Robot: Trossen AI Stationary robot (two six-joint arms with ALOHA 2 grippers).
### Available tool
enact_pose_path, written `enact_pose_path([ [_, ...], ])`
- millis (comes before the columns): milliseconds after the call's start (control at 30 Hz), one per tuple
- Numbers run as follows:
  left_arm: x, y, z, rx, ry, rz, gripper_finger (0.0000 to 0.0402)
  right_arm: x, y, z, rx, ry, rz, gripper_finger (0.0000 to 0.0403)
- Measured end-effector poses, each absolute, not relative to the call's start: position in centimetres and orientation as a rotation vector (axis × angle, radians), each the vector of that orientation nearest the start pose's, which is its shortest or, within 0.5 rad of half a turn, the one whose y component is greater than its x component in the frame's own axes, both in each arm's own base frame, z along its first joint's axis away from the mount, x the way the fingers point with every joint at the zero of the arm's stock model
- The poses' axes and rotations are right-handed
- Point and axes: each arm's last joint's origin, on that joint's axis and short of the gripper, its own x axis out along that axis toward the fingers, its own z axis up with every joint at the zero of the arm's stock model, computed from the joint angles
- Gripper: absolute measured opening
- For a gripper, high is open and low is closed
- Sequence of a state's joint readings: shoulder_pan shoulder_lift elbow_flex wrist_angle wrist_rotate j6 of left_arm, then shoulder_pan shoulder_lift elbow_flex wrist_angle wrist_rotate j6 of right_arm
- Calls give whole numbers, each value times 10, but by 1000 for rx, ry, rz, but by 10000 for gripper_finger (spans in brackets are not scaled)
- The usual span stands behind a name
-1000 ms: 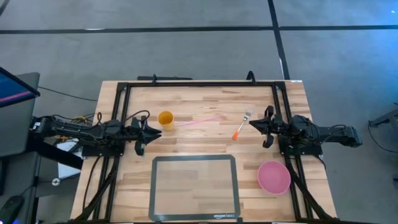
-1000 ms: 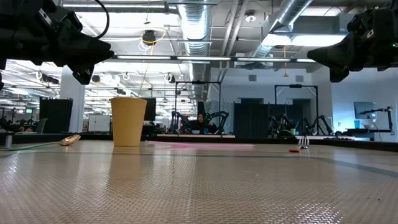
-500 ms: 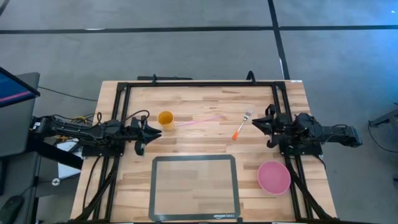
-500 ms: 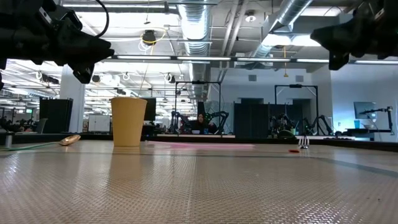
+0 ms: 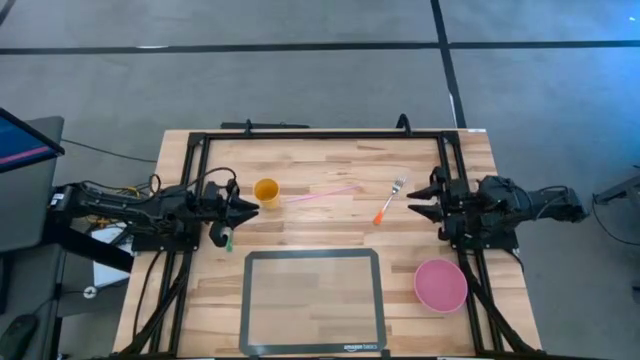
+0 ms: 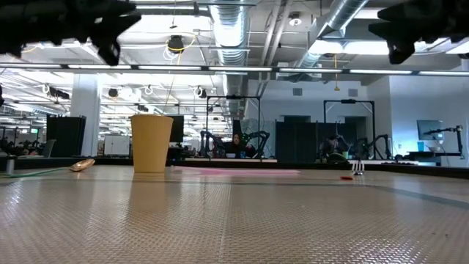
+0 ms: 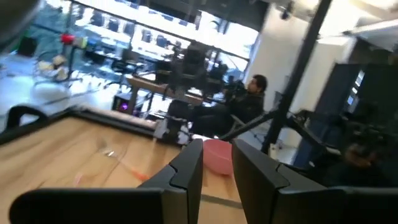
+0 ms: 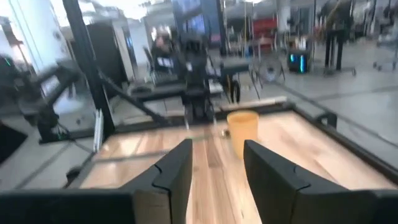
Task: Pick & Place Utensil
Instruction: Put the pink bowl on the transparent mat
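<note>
The fork (image 5: 389,201) with its orange handle lies flat on the wooden table (image 5: 320,225), just ahead of the right gripper (image 5: 418,199) — whose fingers stand apart, holding nothing. The left gripper (image 5: 243,205), fingers slightly parted and empty, hovers beside the yellow cup (image 5: 266,190).

The right gripper (image 8: 216,165) has its 2 dark fingers (image 8: 174,168) apart. Past them a yellow cup (image 8: 242,132) stands upright on the wood table (image 8: 292,155). The left arm (image 8: 198,81) is behind the cup.
</note>
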State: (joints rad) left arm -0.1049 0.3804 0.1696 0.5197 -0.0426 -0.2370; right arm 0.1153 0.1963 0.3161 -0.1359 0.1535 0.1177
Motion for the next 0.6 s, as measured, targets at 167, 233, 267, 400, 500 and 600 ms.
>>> enact_pose_path([
  [167,136,-13,267,-149,-250,-81,86,104,14,259,104,167,-54,135],
  [233,144,-14,271,-121,-221,-75,86,110,19,263,116,229,-49,135],
  [267,149,-14,273,-119,-206,-68,86,113,22,264,120,260,-39,135],
  [400,161,-15,273,-114,-161,-54,86,125,34,267,158,356,0,134],
  [500,166,-16,270,-112,-134,-52,86,131,43,268,202,450,7,134],
  [600,167,-16,269,-112,-132,-52,86,136,54,268,275,570,-10,134],
])
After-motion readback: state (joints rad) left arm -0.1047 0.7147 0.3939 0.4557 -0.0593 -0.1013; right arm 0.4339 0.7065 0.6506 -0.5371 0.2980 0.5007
